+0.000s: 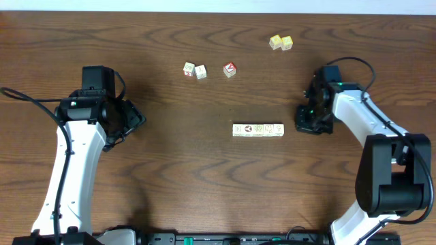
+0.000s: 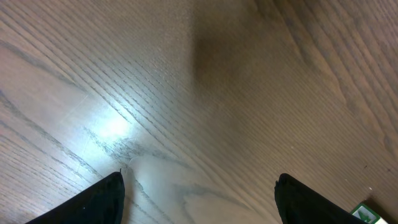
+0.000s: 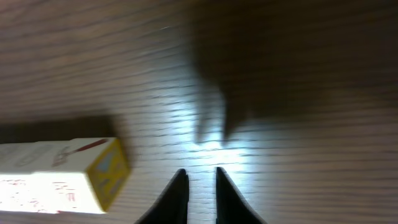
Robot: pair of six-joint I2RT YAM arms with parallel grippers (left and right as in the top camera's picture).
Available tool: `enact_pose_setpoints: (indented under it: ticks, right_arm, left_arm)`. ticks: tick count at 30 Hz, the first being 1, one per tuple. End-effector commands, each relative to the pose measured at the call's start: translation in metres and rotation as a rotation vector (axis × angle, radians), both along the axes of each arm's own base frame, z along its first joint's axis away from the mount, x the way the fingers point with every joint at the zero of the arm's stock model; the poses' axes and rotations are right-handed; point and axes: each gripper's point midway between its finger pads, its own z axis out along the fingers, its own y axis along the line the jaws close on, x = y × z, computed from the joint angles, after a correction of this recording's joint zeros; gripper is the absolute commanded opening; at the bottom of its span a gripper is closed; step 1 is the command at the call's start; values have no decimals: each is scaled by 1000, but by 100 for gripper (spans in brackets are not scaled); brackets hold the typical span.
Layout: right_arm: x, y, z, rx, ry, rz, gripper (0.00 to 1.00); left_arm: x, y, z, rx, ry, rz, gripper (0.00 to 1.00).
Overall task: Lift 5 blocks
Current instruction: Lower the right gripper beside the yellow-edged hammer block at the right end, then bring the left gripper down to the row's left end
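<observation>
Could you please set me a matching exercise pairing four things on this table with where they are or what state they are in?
Things:
1. row of five blocks
2. pair of yellow cubes
3. red-topped cube
4. left gripper

Places or states:
a. far edge, towards the right arm's side
b. wide open, holding nothing
c. mid-table, one end next to the right gripper
d. far side, just beside the two whitish cubes

Pairs: 1-c, 2-a, 3-d, 4-b
</observation>
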Motion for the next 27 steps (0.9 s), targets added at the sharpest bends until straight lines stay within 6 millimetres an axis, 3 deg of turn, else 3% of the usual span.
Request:
enact_pose_setpoints:
  ticks: [1,6,7,20,23,25,27]
  right_arm:
    - [2,-6,2,-10,-13,-21,24]
    - [9,1,3,-8,-44,-1,90]
    - [9,2,3,-8,-44,2,99]
    - [8,2,2,-8,-39,2,99]
    - [8,2,2,-8,-40,2,99]
    - [7,2,2,-8,-39,2,99]
    - [7,2,2,-8,-39,3,98]
  left_arm:
    - [3,3,8,11,-24,1,78]
    - [3,3,8,11,-24,1,78]
    - [3,3,8,11,-24,1,78]
    - [8,1,10,0,-46,6,78]
    - [5,-17,8,-100,-34,-25,78]
    - [6,-40,9,-205,-50,-116,68]
    - [8,-56,8,-249,-71,-222,67]
